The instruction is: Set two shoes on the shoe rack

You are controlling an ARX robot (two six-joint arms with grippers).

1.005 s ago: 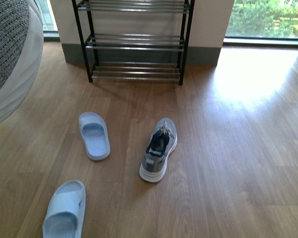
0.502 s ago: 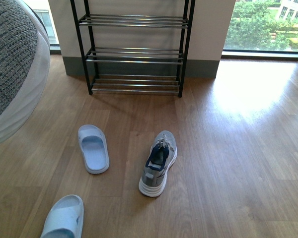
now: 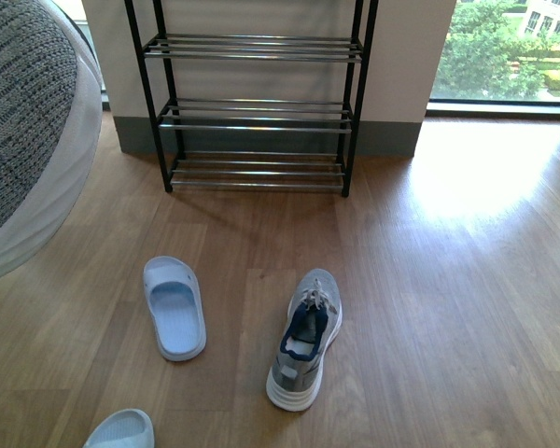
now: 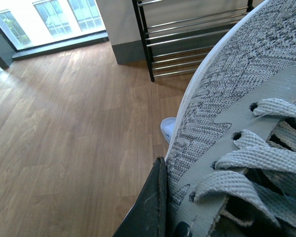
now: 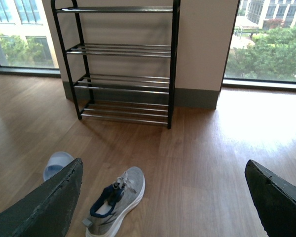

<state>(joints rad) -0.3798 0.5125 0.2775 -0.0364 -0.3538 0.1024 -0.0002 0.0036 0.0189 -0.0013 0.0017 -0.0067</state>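
One grey knit sneaker (image 3: 305, 341) with a white sole lies on the wooden floor, toe towards the shoe rack (image 3: 257, 112). The rack has a black frame and chrome bar shelves, and it stands against the wall. The other grey sneaker (image 4: 237, 98) fills the left wrist view, laces up, with my left gripper (image 4: 187, 212) shut on it. One dark finger (image 4: 150, 207) presses its side. In the front view this held sneaker (image 3: 23, 131) looms at the upper left. My right gripper (image 5: 164, 163) is open above the floor, and the floor sneaker (image 5: 116, 200) lies between and below its fingers.
Two pale blue slippers lie on the floor: one (image 3: 175, 306) left of the floor sneaker, and another (image 3: 121, 431) at the near edge. Low windows flank the wall behind the rack. Bare wooden floor (image 3: 448, 280) stretches to the right.
The front view has shifted: the rack and the floor sneaker sit lower in the picture, and more of the rack shows. The near slipper has slid mostly out of view. The held sneaker stays upper left.
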